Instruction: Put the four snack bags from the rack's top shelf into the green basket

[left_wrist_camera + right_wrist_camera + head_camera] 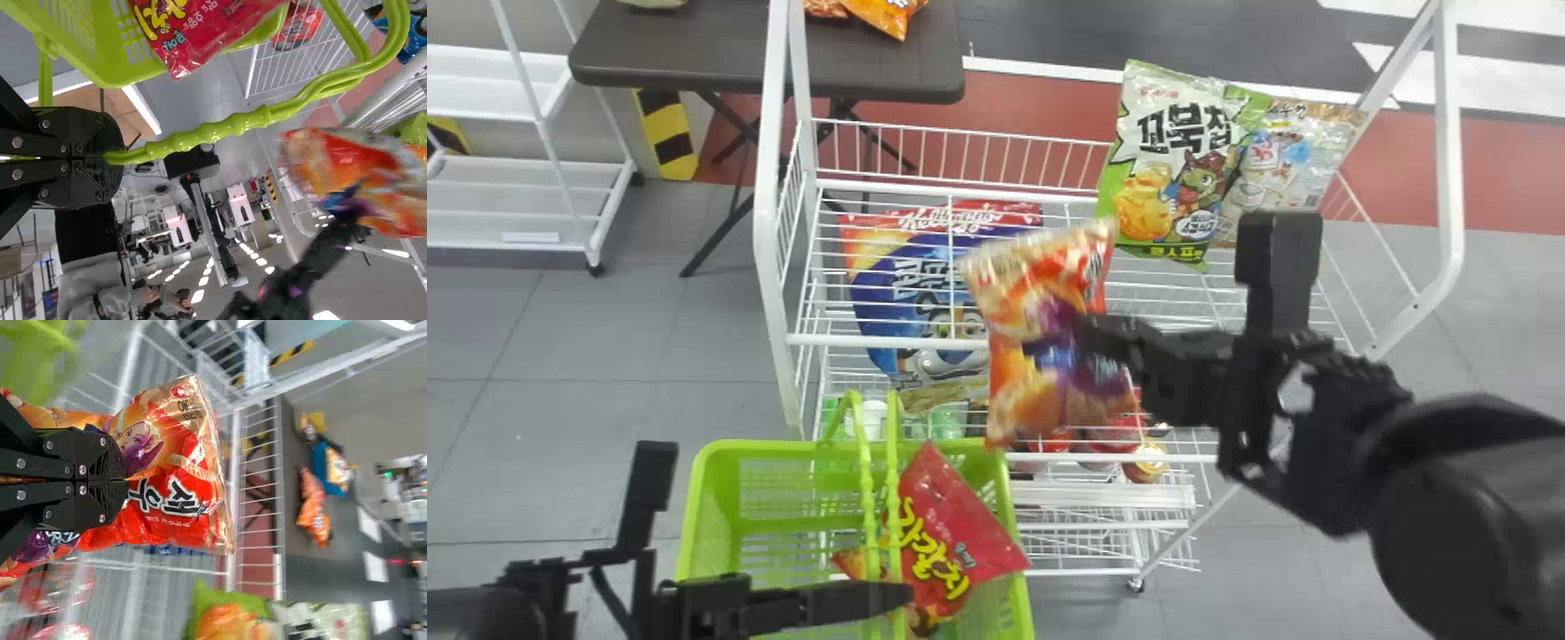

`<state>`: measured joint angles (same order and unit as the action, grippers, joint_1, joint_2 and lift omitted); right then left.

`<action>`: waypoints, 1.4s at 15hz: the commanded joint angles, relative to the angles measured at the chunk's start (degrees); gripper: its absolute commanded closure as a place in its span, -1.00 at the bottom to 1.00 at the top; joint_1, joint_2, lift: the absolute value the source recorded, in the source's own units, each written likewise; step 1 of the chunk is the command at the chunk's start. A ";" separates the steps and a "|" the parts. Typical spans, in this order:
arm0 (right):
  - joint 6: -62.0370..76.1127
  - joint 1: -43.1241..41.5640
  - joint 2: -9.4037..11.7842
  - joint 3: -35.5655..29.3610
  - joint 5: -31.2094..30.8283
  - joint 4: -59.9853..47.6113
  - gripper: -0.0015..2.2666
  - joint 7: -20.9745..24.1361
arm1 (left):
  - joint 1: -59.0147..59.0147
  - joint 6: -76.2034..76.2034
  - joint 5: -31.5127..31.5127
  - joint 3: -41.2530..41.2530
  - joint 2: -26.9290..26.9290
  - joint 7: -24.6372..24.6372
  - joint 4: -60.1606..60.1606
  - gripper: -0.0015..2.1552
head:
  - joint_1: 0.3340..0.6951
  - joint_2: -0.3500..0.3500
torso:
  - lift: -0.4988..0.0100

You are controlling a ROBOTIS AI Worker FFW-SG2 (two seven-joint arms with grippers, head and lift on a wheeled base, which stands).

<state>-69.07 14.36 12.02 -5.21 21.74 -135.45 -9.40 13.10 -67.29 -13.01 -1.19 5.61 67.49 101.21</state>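
While the left gripper (pixel 900 596) clasps a green handle (pixel 227 125), the right gripper (pixel 1040 345) pinches a glossy orange-red bag (pixel 190 470).

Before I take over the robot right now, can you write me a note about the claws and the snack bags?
Left claw: shut on the handle of the green basket.
Right claw: shut on the orange-red bag, in the air by the rack's front.
Done: the red bag is in the basket.
To do: put in the held bag, then the green bag and pale bag from the top shelf.
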 commanded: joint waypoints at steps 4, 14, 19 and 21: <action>-14.04 11.57 -1.56 -7.88 8.15 -5.52 0.86 -0.71 | -0.80 0.00 0.01 0.05 -0.86 0.01 -0.31 0.97 | 1.00 -0.81 | 0.96; -3.14 2.69 -5.95 4.33 10.61 14.69 0.86 -0.36 | 2.01 -1.58 -0.08 5.15 -1.12 0.80 2.06 0.97 | 1.00 -0.60 | 0.96; -1.73 3.84 -6.13 7.85 12.19 18.21 0.86 -0.97 | 1.75 -1.58 -0.08 5.85 -1.12 0.53 2.06 0.97 | 1.00 -0.43 | 0.96; 0.38 3.92 -6.13 8.99 11.40 19.79 0.83 -0.80 | 1.66 -1.76 -0.08 6.03 -1.03 0.53 2.06 0.97 | 1.00 -0.36 | 0.96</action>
<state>-69.80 18.25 5.89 2.97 33.50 -116.78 -10.36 14.83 -68.87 -13.12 4.70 4.51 68.02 103.27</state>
